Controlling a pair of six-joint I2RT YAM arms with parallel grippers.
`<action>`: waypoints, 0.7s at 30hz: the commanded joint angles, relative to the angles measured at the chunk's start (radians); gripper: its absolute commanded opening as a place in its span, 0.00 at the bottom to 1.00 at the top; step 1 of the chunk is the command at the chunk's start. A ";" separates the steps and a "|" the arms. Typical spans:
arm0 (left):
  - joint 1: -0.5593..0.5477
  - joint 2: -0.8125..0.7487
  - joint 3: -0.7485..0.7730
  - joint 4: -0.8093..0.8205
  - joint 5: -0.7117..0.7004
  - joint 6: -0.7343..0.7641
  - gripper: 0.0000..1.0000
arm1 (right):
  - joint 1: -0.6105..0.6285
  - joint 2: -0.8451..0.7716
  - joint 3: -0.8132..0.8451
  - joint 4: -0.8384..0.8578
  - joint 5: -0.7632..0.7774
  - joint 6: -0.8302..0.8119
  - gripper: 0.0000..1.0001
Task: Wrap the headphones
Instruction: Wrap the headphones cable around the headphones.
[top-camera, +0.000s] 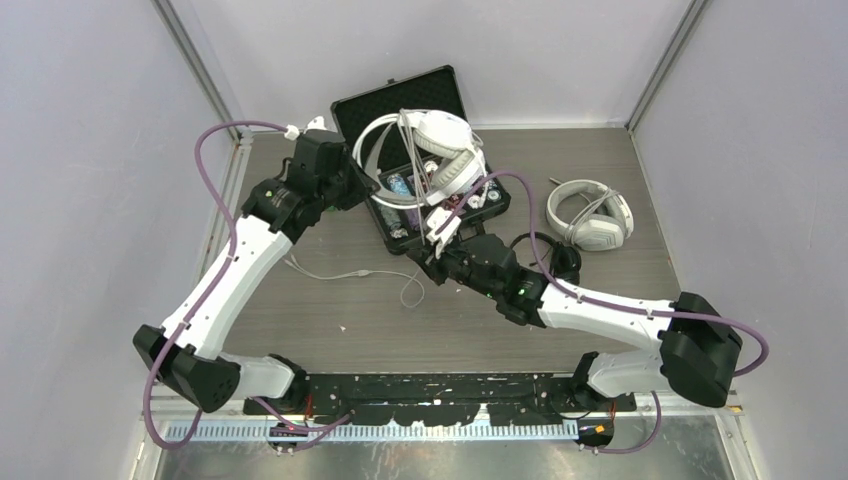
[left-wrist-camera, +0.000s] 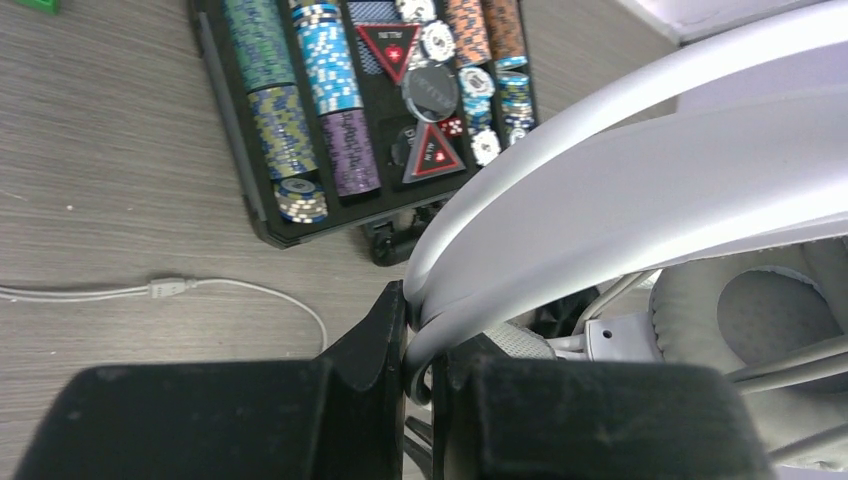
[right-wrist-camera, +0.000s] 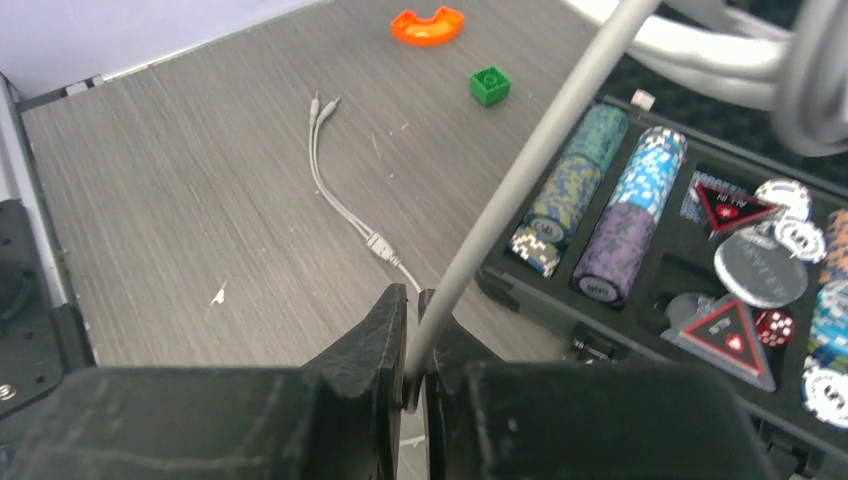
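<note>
So the reason everything's held up in the air like this, as far as I can tell: 1 arm anchors the headset, the other runs the cord, so the cord stays taut enough to loop around.

The bulky white-grey over-ear headphones (top-camera: 445, 150) hang above the open black case of poker chips (top-camera: 400, 98), not resting on the table. The left gripper (left-wrist-camera: 416, 345) is clamped narrow on the lower end of the pale grey headband (left-wrist-camera: 640, 170), acting as the fixed point. The right gripper (right-wrist-camera: 415, 340) is pinched tight on the thin grey cord (right-wrist-camera: 530, 170), which runs straight up and away toward the cups, so it looks pulled taut.

Pose-wise, the left arm reaches long up the left side of the table, wrist turned in toward the case. The right arm has its elbow parked out at the right edge and its forearm sweeps left across the table, fingers aimed at the case's near edge.

The other 2 pairs sit waiting: the white round-cup headset (top-camera: 590, 215) lies on the table to the right, and the slim black pair (top-camera: 565, 258) is mostly in view just behind the right forearm. I'd guess wrapping is mid-way on the 1st pair.
</note>
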 joint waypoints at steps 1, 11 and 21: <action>0.003 -0.070 0.082 0.158 0.047 -0.086 0.00 | 0.007 0.030 -0.027 0.228 -0.003 -0.088 0.16; 0.003 -0.091 0.102 0.172 0.137 -0.146 0.00 | 0.006 0.143 -0.126 0.548 -0.008 -0.138 0.37; 0.003 -0.114 0.136 0.143 0.137 -0.140 0.00 | 0.005 0.333 -0.118 0.787 0.053 -0.095 0.48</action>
